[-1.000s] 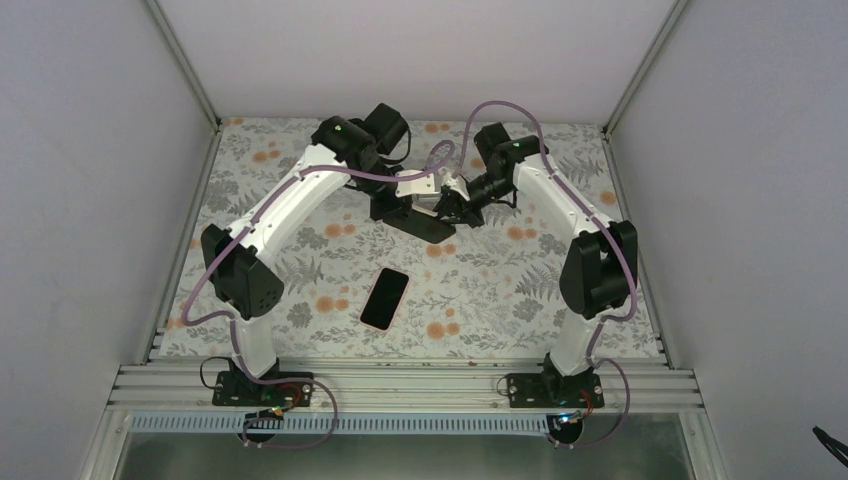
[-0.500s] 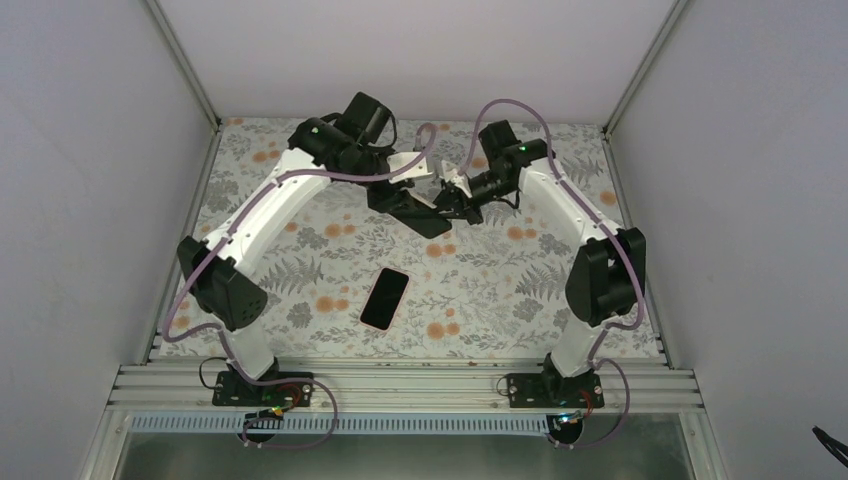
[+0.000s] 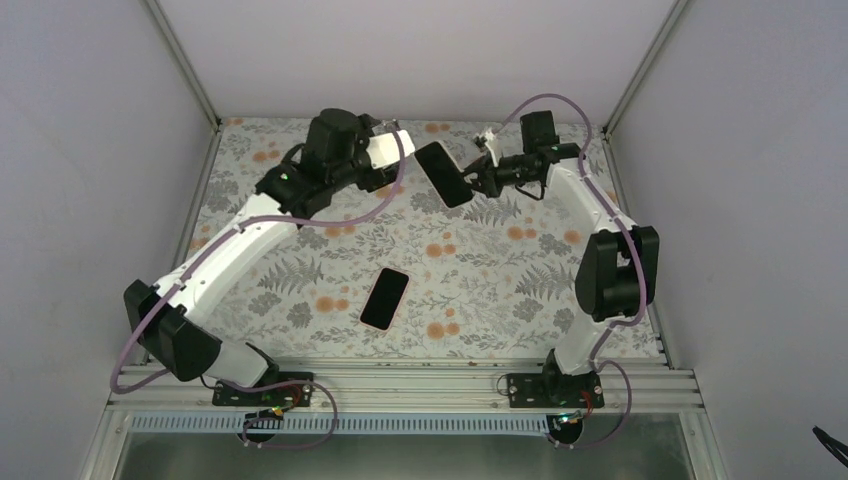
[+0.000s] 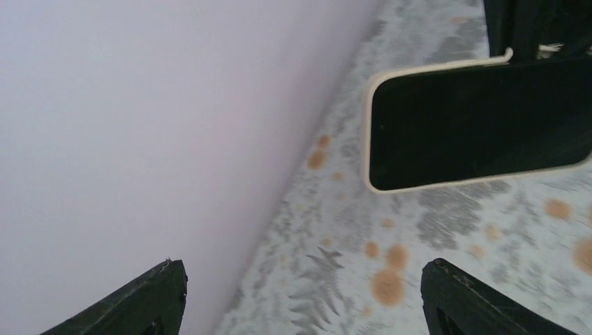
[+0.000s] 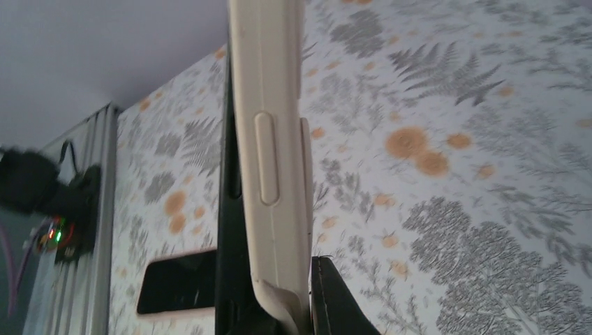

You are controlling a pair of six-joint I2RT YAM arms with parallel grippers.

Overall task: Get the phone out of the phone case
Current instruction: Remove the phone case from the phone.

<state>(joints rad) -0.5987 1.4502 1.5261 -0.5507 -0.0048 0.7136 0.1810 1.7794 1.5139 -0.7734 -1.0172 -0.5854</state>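
Fern-and-orange-blossom print covers the desk (image 3: 480, 280), walled in by plain pale panels. Nearest the arm bases, about mid-desk, a black glass-faced slab with a pinkish rim (image 3: 385, 298) lies flat with neither arm on it. It looks like a bare phone, though I cannot be sure of that. Farther back, the right end effector (image 3: 470, 178) is clamped narrow on one end of a cream rubbery phone case (image 3: 445, 173), holding it raised and tilted above the far part of the desk. The case's face is flat black inside the cream rim, and whether that is a screen seated in it or only a dark lining cannot be told from these views. To its left and apart from it, the left end effector (image 4: 307, 300) stands wide with nothing between its fingers. Judging by the moulded side button (image 5: 267, 159) and the lip that curls away at one corner, the case is probably light, soft, bendy and slightly grippy. It seems best peeled from a corner while the opposite end is pinched. A phone would likely be stiff, heavier, slippery on its glass and breakable if dropped, so its long edges seem the safer hold. No brand, label or writing is legible anywhere.
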